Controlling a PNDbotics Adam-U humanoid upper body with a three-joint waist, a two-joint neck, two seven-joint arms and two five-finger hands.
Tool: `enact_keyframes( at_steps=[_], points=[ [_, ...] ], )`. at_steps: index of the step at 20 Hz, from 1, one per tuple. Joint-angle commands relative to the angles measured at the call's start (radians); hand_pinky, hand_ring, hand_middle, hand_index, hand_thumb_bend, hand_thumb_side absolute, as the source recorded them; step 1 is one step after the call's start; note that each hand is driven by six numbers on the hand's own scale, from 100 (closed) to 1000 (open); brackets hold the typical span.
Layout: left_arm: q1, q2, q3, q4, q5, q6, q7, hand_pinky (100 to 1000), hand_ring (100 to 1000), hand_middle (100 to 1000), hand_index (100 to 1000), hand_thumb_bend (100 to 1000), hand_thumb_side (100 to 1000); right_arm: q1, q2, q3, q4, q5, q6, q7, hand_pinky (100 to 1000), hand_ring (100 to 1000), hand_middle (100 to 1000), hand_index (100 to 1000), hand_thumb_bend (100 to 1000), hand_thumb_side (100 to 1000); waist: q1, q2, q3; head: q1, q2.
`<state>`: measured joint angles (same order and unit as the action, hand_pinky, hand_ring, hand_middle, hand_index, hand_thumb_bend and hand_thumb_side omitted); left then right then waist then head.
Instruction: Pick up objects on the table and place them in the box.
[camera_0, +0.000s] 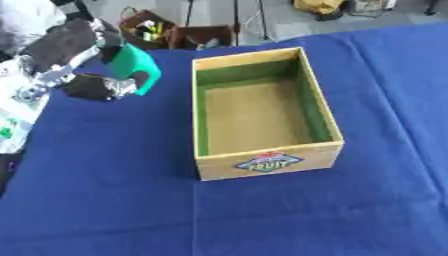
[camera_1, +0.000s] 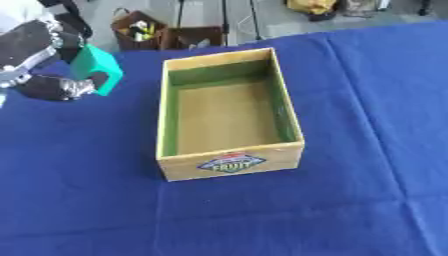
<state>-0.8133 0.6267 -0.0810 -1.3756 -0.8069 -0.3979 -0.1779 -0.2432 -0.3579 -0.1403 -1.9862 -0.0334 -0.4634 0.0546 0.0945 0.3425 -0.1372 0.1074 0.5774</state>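
A wooden box (camera_0: 267, 162) with green inner walls and a bare brown floor stands in the middle of the blue tablecloth, a fruit label on its front. My left hand (camera_0: 92, 86) is raised at the upper left, fingers and thumb curled round a teal green block (camera_0: 136, 67). The block hangs above the cloth, a short way left of the box's back left corner. The inside of the box holds nothing that I can see. My right hand shows in neither view.
The blue cloth (camera_0: 105, 200) covers the whole table around the box. Beyond the far edge, on the floor, stand brown baskets (camera_0: 149, 27) with small items. White printed material (camera_0: 13, 107) lies at the left edge.
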Motion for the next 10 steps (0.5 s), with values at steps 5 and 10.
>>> enact_keyframes(
  at_steps=[5, 10],
  points=[
    [-0.056, -0.001, 0.009, 0.046, 0.069, -0.101, 0.025, 349, 364, 327, 520, 100, 881, -0.029, -0.032, 0.013, -0.014, -0.031, -0.024, 0.012, 947, 911, 702, 869, 100, 801, -0.001, -0.008, -0.015, 0.018, -0.023],
    [-0.080, 0.002, 0.015, 0.064, 0.079, -0.157, 0.059, 358, 366, 332, 528, 100, 900, -0.044, -0.038, 0.022, -0.014, -0.058, -0.042, 0.014, 944, 911, 701, 868, 100, 799, 0.002, -0.004, -0.025, 0.028, -0.028]
  ],
)
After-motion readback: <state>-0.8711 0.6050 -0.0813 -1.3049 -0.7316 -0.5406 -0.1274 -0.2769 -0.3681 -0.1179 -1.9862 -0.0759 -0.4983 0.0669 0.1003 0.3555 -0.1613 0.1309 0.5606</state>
